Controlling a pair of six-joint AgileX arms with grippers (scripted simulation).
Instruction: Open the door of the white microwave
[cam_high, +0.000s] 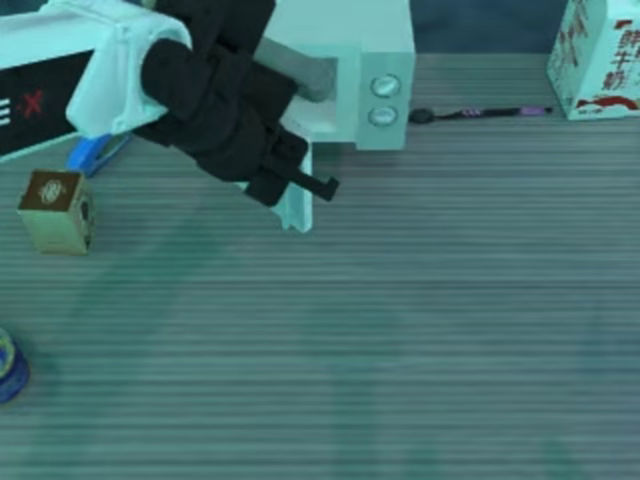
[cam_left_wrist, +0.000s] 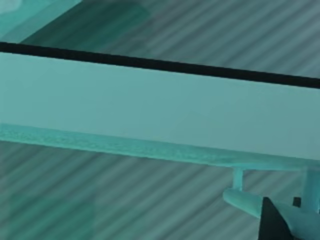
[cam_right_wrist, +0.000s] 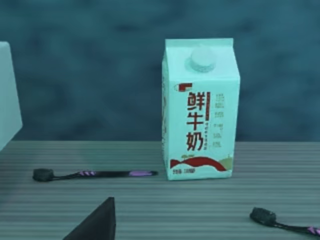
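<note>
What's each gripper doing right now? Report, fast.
Left gripper: at the swung-out microwave door; open or shut cannot be told.
Right gripper: only a dark tip shows in its wrist view, near the milk carton; cannot be told.

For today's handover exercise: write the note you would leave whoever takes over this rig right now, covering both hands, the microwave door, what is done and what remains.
Left hand: in front of the white microwave, at the free edge of the door; its grip cannot be judged from these views.
Right hand: only a dark tip shows in its wrist view, facing the milk carton and a toothbrush; idle.
Done: door swung well out, edge-on from above, cavity showing.
Left: widen the swing if needed, then withdraw the left arm.
</note>
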